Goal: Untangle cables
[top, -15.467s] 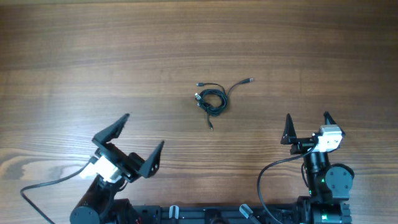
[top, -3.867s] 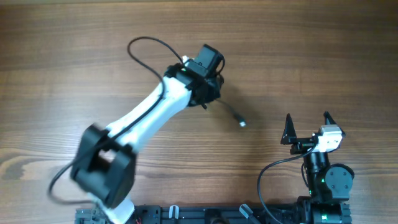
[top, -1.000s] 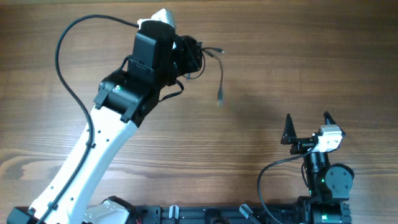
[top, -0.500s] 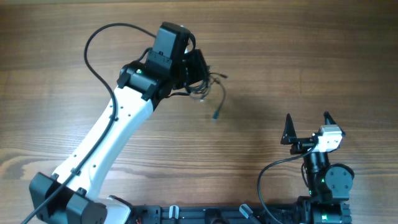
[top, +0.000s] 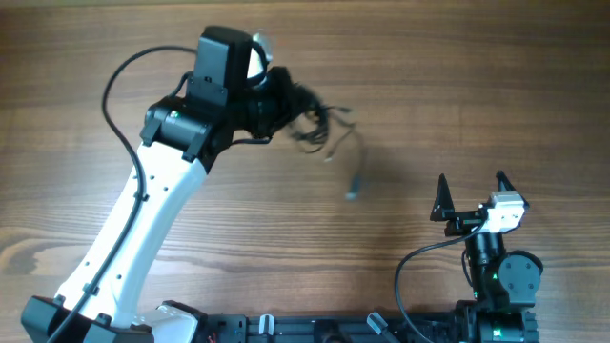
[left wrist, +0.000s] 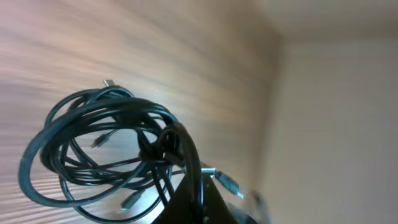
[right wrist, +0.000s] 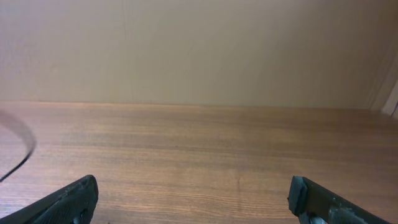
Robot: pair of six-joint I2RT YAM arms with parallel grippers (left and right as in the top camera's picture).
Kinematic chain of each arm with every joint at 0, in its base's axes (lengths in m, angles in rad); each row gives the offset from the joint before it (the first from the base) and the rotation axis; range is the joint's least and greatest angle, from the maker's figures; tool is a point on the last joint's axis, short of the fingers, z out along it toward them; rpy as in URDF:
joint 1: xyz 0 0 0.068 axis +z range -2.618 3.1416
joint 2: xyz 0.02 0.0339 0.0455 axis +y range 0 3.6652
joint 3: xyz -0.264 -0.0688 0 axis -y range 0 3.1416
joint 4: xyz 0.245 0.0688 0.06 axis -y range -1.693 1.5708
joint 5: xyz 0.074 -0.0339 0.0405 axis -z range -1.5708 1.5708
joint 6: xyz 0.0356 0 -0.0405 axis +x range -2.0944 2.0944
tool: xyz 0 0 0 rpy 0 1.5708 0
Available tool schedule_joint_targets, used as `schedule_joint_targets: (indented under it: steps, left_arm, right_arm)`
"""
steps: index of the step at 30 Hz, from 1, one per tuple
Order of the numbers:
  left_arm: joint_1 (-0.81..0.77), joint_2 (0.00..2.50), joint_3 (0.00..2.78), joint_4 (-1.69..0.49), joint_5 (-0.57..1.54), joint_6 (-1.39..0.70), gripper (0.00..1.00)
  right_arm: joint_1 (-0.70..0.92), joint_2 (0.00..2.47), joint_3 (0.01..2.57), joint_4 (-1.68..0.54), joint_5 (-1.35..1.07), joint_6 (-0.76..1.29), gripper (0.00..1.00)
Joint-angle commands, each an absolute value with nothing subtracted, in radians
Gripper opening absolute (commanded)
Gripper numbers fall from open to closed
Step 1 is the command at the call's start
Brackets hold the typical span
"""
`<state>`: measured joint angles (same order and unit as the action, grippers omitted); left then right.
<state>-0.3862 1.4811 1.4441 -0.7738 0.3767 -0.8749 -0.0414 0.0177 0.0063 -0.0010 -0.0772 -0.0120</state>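
The cables (top: 313, 116) are shown as one knotted bundle, not yet untangled. Several thin dark loops are wound through each other, and a tight knot near the middle is seen in the left wrist view. Small silvery plug ends are seen poking out of the coil. One loose strand, blurred, is flung out to the right with a plug (top: 353, 189) at its tip. The bundle appears to be lifted off the table (top: 496, 67), over its far middle part. It is clamped in the closed left hand (top: 274, 100), whose arm is stretched far forward. No cord is judged to have been pulled free, so all the separating is judged to be left. The right hand (top: 470, 187) is parked near the table's near right edge, well apart from the cables, with its fingers spread wide and nothing held.
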Motion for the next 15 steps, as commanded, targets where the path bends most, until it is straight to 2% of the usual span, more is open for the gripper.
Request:
schedule_joint_targets:
  steps: [1,3,5,7,10,13,15]
  left_arm:
    - [-0.408,1.473,1.453,-0.837,0.054,-0.868,0.04]
    - [-0.407,1.466,1.453,-0.824,0.157,-0.868,0.04]
    - [-0.386,1.456,1.454,-0.759,0.380,-0.868,0.04]
    - [-0.353,1.453,1.454,-0.628,0.690,-0.879,0.04]
    - [-0.310,1.453,1.453,-0.390,0.997,-0.929,0.04]
    - [-0.294,1.453,1.453,-0.368,0.947,-0.875,0.04]
    - [-0.296,1.456,1.453,-0.498,0.764,-0.814,0.04]
  right_arm:
    - [-0.045,0.014,0.005,0.001,-0.067,0.002,1.00]
    - [-0.045,0.014,0.005,0.001,-0.067,0.002,1.00]
    - [-0.045,0.014,0.005,0.001,-0.067,0.002,1.00]
    - [-0.045,0.014,0.005,0.001,-0.067,0.002,1.00]
    - [-0.045,0.014,0.005,0.001,-0.067,0.001,1.00]
    - [-0.045,0.014,0.005,0.001,-0.067,0.002,1.00]
    - [-0.045,0.014,0.005,0.001,-0.067,0.002,1.00]
